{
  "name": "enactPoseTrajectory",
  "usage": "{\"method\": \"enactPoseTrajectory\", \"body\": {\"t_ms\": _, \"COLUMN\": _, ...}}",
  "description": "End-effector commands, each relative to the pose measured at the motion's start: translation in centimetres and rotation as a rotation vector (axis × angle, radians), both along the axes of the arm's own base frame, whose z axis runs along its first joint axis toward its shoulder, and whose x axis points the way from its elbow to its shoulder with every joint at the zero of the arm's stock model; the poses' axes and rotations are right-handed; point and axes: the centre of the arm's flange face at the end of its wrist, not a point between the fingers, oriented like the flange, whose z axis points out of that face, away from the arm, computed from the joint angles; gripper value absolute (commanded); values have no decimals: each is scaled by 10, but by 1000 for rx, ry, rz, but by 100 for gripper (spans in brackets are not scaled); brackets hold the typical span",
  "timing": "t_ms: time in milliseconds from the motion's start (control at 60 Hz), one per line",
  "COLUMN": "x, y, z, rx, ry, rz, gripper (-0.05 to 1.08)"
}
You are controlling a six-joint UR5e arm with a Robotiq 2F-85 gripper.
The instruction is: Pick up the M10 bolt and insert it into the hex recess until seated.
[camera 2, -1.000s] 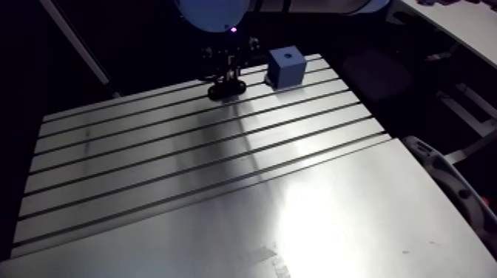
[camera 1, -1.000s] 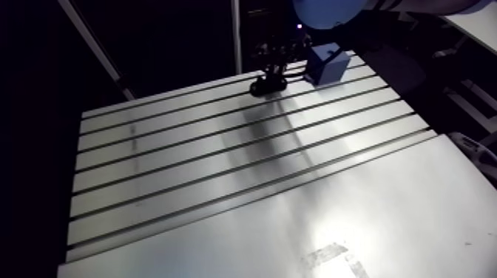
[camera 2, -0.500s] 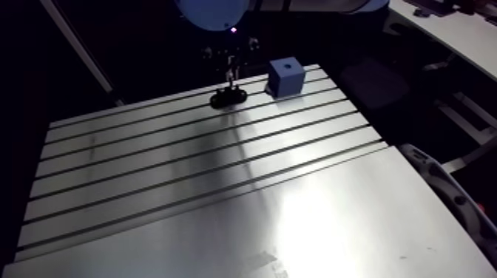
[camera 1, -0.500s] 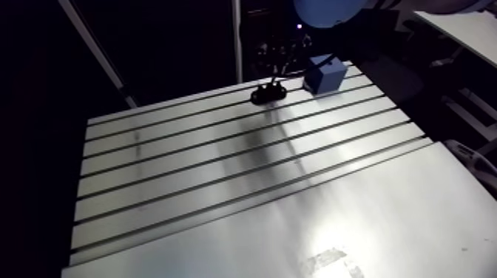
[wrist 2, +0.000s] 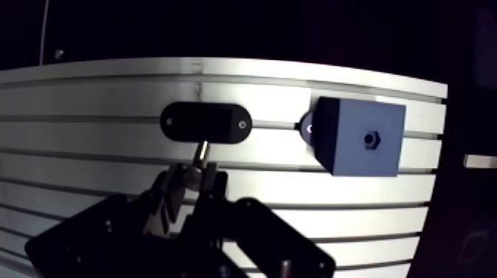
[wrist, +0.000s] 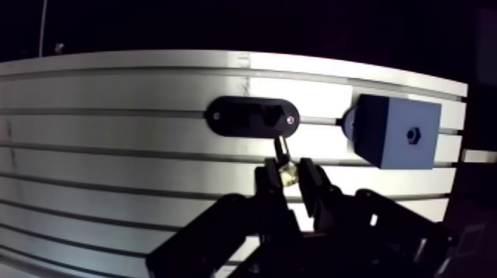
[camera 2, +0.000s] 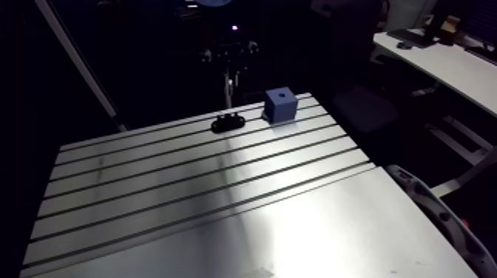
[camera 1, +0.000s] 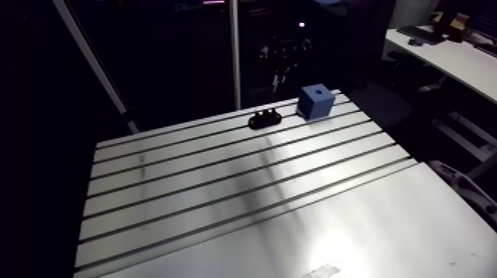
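Note:
In the wrist view my gripper (wrist: 287,174) is shut on the M10 bolt (wrist: 282,157). Its brassy head sits between the fingers and its shank sticks out ahead. The bolt hangs above the table, just short of a black oval holder (wrist: 251,117). To the side of the holder stands the blue block (wrist: 396,133), with the small hex recess (wrist: 413,134) in the face turned to the camera. The arm view places the holder (camera 1: 265,117) and the blue block (camera 1: 316,101) near the table's far edge. The gripper (camera 2: 231,58) hangs dark above them.
The slotted aluminium table (camera 1: 222,185) runs into a smooth grey plate (camera 1: 355,229) at the front. A slanted bar (camera 1: 96,66) and an upright post (camera 1: 235,52) stand behind the far edge. A white desk (camera 1: 451,55) lies off to the right.
The gripper has risen from the black holder, where it was low earlier, and now hangs well above it. The arm camera has also lifted, so the whole picture shifted.

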Motion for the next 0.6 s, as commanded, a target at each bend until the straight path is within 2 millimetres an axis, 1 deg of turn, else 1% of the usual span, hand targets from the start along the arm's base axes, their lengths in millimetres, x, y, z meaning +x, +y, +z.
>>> {"method": "enactPoseTrajectory", "body": {"t_ms": 17, "x": -9, "y": 6, "z": 33, "rx": 19, "ry": -28, "rz": 154, "gripper": 106}}
{"method": "enactPoseTrajectory", "body": {"t_ms": 100, "x": -15, "y": 11, "z": 43, "rx": 32, "ry": -27, "rz": 222, "gripper": 106}}
{"method": "enactPoseTrajectory", "body": {"t_ms": 133, "x": -22, "y": 14, "z": 51, "rx": 41, "ry": -44, "rz": 298, "gripper": 106}}
{"method": "enactPoseTrajectory", "body": {"t_ms": 150, "x": -22, "y": 14, "z": 51, "rx": 41, "ry": -44, "rz": 298, "gripper": 106}}
{"method": "enactPoseTrajectory", "body": {"t_ms": 167, "x": -26, "y": 16, "z": 53, "rx": 40, "ry": -62, "rz": 338, "gripper": 106}}
{"method": "enactPoseTrajectory", "body": {"t_ms": 183, "x": -29, "y": 18, "z": 54, "rx": 37, "ry": -84, "rz": 383, "gripper": 106}}
{"method": "enactPoseTrajectory", "body": {"t_ms": 200, "x": -29, "y": 18, "z": 54, "rx": 37, "ry": -84, "rz": 383, "gripper": 106}}
{"method": "enactPoseTrajectory", "body": {"t_ms": 233, "x": -37, "y": 22, "z": 54, "rx": 30, "ry": -133, "rz": 480, "gripper": 106}}
{"method": "enactPoseTrajectory", "body": {"t_ms": 250, "x": -37, "y": 22, "z": 54, "rx": 30, "ry": -133, "rz": 480, "gripper": 106}}
{"method": "enactPoseTrajectory", "body": {"t_ms": 267, "x": -40, "y": 24, "z": 51, "rx": 30, "ry": -163, "rz": 528, "gripper": 106}}
{"method": "enactPoseTrajectory", "body": {"t_ms": 333, "x": -45, "y": 30, "z": 51, "rx": 36, "ry": -202, "rz": 595, "gripper": 106}}
{"method": "enactPoseTrajectory", "body": {"t_ms": 417, "x": -46, "y": 35, "z": 53, "rx": 62, "ry": -227, "rz": 625, "gripper": 106}}
{"method": "enactPoseTrajectory", "body": {"t_ms": 450, "x": -45, "y": 48, "z": 55, "rx": 89, "ry": -254, "rz": 616, "gripper": 106}}
{"method": "enactPoseTrajectory", "body": {"t_ms": 467, "x": -45, "y": 48, "z": 55, "rx": 89, "ry": -254, "rz": 616, "gripper": 106}}
{"method": "enactPoseTrajectory", "body": {"t_ms": 483, "x": -44, "y": 53, "z": 55, "rx": 110, "ry": -272, "rz": 612, "gripper": 106}}
{"method": "enactPoseTrajectory", "body": {"t_ms": 600, "x": -41, "y": 60, "z": 57, "rx": 153, "ry": -314, "rz": 616, "gripper": 106}}
